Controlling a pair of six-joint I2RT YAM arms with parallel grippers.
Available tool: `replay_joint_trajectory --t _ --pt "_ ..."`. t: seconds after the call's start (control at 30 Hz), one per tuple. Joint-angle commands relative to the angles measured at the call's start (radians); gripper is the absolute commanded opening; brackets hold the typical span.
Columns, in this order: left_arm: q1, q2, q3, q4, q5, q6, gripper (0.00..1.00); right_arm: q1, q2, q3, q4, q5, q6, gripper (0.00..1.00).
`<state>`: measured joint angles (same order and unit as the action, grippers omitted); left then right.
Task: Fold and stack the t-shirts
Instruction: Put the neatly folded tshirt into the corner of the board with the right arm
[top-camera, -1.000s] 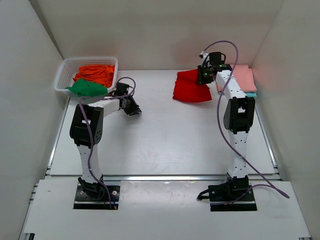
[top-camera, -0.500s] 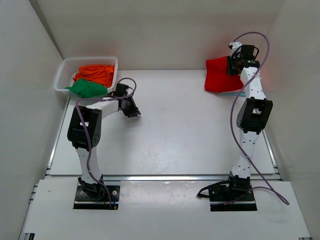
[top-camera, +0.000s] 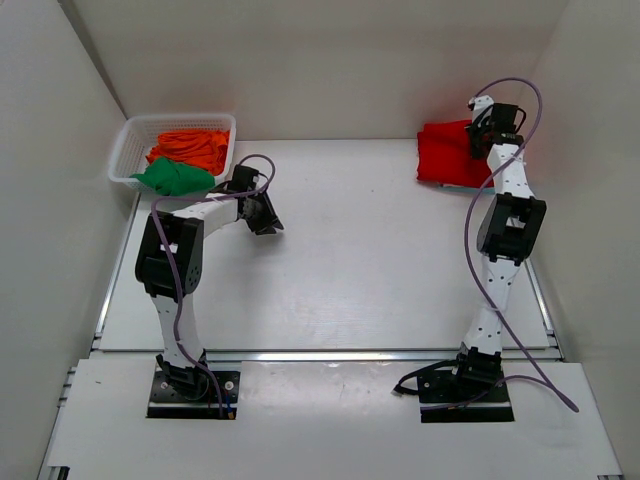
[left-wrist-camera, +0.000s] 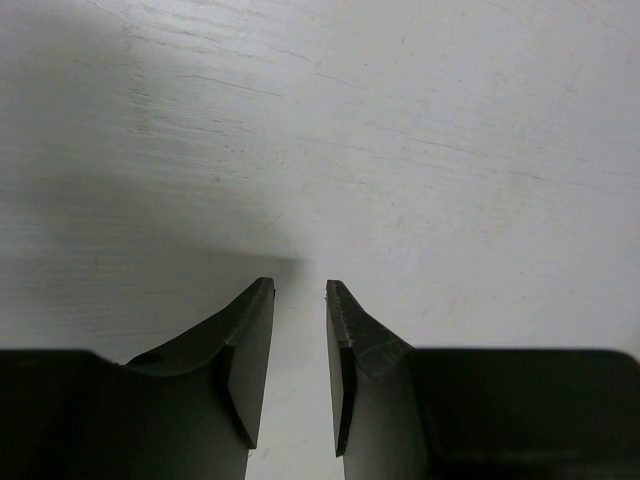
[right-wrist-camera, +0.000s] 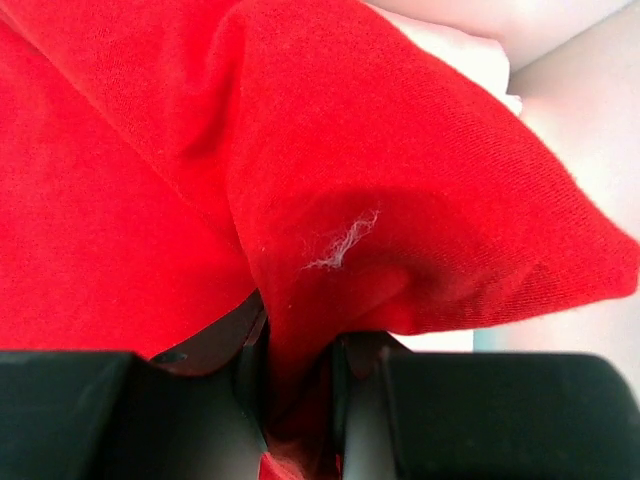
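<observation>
Red t-shirt (right-wrist-camera: 400, 200) — bright, creased, lint-flecked — pinched in right claw (right-wrist-camera: 298, 362).

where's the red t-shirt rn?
In the top view, the red t-shirt sits at the far right corner of the table, close to the right wall. The right gripper is shut on a fold of it.

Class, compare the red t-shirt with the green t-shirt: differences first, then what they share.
The red t-shirt lies far right; the green t-shirt sits in the white basket, far left. The red t-shirt is fairly flat; the green t-shirt is bunched. The right gripper pinches the red t-shirt; nothing holds the green t-shirt. Both are plain cloth.
</observation>
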<state>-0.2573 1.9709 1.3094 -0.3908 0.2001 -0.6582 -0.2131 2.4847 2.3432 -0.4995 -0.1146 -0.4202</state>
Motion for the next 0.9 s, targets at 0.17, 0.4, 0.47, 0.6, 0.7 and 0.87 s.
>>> replay_joint_trajectory --t 0.17,0.4,0.47,0.6,0.7,0.87 --pt "-0.008 -0.033 0.010 -0.019 -0.004 0.028 0.39 -0.048 0.006 0.033 0.200 0.115 -0.071 0.00" --pt "-0.031 -0.004 0.008 -0.003 -0.002 0.016 0.40 -0.052 -0.018 0.018 0.269 0.176 -0.141 0.00" --pt "-0.040 0.000 0.005 -0.006 -0.008 0.015 0.39 -0.057 -0.032 0.016 0.279 0.156 -0.134 0.00" --pt "-0.039 -0.004 0.007 -0.011 -0.004 0.014 0.40 -0.065 -0.037 -0.004 0.288 0.155 -0.129 0.00" --pt "-0.046 -0.012 0.002 -0.020 -0.018 0.011 0.40 -0.066 -0.009 -0.008 0.311 0.159 -0.138 0.00" --pt "-0.046 -0.017 0.013 -0.039 -0.019 0.029 0.44 -0.068 0.019 -0.005 0.377 0.274 -0.100 0.05"
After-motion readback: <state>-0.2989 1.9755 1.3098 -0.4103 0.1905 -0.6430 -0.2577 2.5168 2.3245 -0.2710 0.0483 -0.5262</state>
